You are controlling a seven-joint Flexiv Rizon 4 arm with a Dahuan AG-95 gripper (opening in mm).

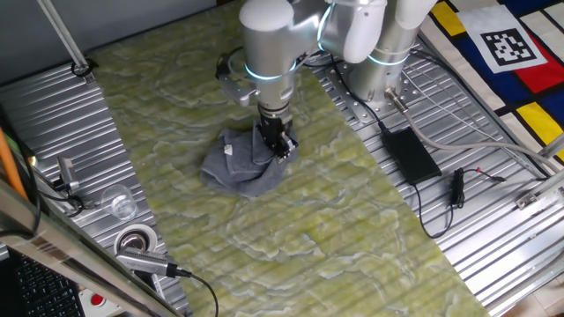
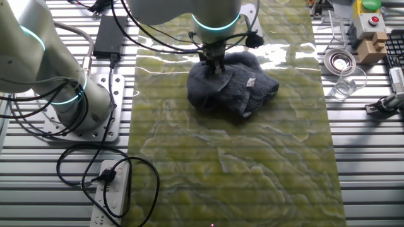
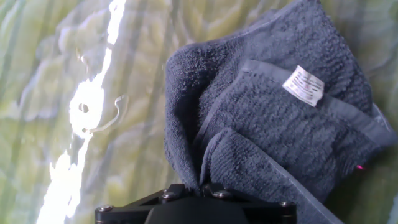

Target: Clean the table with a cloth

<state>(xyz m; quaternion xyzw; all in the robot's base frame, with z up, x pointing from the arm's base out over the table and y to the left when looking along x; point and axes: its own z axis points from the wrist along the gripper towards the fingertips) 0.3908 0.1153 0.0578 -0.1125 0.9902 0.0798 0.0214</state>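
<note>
The cloth (image 1: 240, 164) is a blue-grey towel, crumpled on the yellow-green marbled table (image 1: 352, 229). The other fixed view shows it bunched with its pale tag up (image 2: 232, 85). My gripper (image 1: 279, 148) presses down into the cloth's right edge, fingers close together with a fold of fabric pinched between them. In the hand view the cloth (image 3: 280, 130) fills the right half, its white tag facing up, and the gripper (image 3: 200, 186) bites a fold at the bottom edge.
Ribbed metal panels flank the table. A tape roll (image 1: 135, 239), a clear cup (image 1: 120, 203) and a tool lie left. A black power brick (image 1: 410, 152) with cables sits right, near the arm base (image 1: 379, 75). A power strip (image 2: 112, 192) lies nearby.
</note>
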